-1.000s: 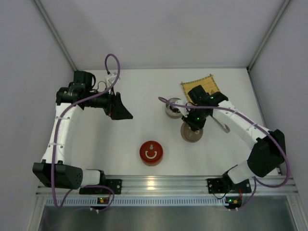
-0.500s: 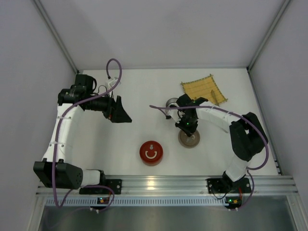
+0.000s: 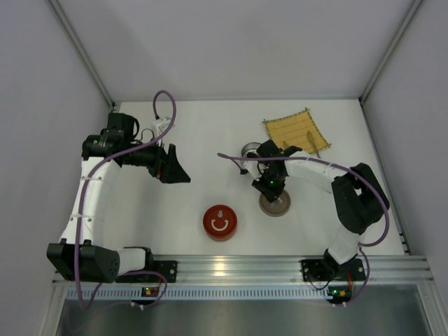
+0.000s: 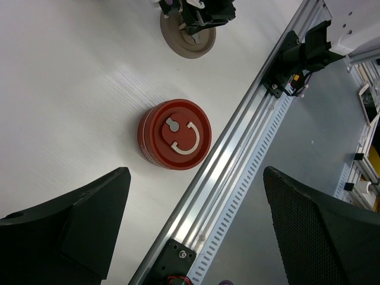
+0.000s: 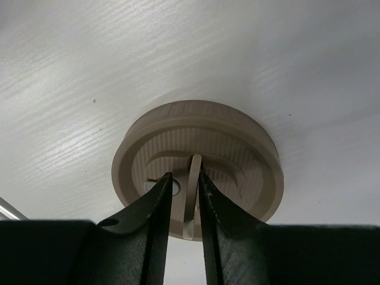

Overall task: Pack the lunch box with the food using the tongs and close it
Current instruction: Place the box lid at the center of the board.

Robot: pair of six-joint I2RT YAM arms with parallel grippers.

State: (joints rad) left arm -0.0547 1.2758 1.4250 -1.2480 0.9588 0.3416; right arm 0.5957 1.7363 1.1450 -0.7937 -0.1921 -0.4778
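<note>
Toward the left of the table [image 3: 210, 126], the left pincer [image 3: 176, 166] is hanging wide open and gripping nothing. Its wrist camera is looking down between two black fingers [image 4: 71, 231] at the one red round box [image 4: 174, 142], which is sitting near the aluminium rail [image 4: 234, 166]. That view is showing the cream crescent on the box's top clearly, while the overhead view is giving it only as a small smile opening toward the far edge. Further right, one metal bowl [image 3: 248, 149] is sitting mostly hidden behind the right arm, and one beige lid [image 3: 274, 204] is lying flat just nearer. The right pincer [image 3: 271, 187] is standing over that lid. Only its wrist view is revealing the thin upright handle [image 5: 191, 196], which is running straight away from the camera between the fingers. They are sitting slightly parted, not clamped, with a sliver of gap on the left side. One yellow woven mat [image 3: 296, 130] is lying farthest right, turned corner-on.
</note>
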